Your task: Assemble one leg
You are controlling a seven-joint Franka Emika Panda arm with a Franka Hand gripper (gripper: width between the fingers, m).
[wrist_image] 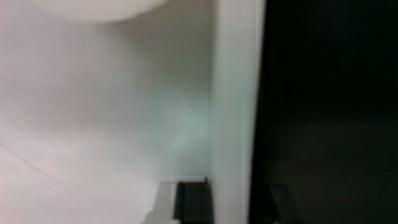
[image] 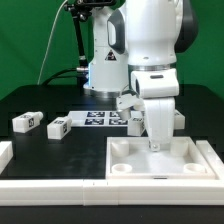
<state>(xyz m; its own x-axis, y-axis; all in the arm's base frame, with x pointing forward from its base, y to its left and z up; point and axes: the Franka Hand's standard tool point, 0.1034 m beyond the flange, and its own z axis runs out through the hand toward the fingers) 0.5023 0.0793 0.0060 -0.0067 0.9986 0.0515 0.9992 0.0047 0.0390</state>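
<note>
1. Nearest in the exterior view, a white rail (image: 60,186) ran along the front of the black table (image: 60,150).
2. Just behind it sat the large white tray-like piece (image: 160,174). Its round corner sockets (image: 122,168) were the only receptacles in sight. Those that showed held nothing, and no leg stood in any of them.
3. The gripper (image: 155,146) pointed straight down over the tray's far side, its tip at or just above the tray floor. The jaws were nearly closed, most likely on something. The exterior view showed only white bulk there. The wrist view showed the tray's wall between two dark fingertips (wrist_image: 189,200), with white tray floor on the left and black table on the right.
4. Farther back, one leg (image: 57,126) lay flat on the table, just beside the marker board (image: 100,118) at its end on the exterior view's left. A second leg (image: 27,121) lay farther toward that side. More tagged white blocks (image: 133,112) sat near the arm, partly hidden.
5. Judging by looks, each leg would be light, rigid and sturdy, with smooth faces that might slip. The best hold seemed to be across the narrow sides near mid-length. That would leave free the end meant for a socket.
</note>
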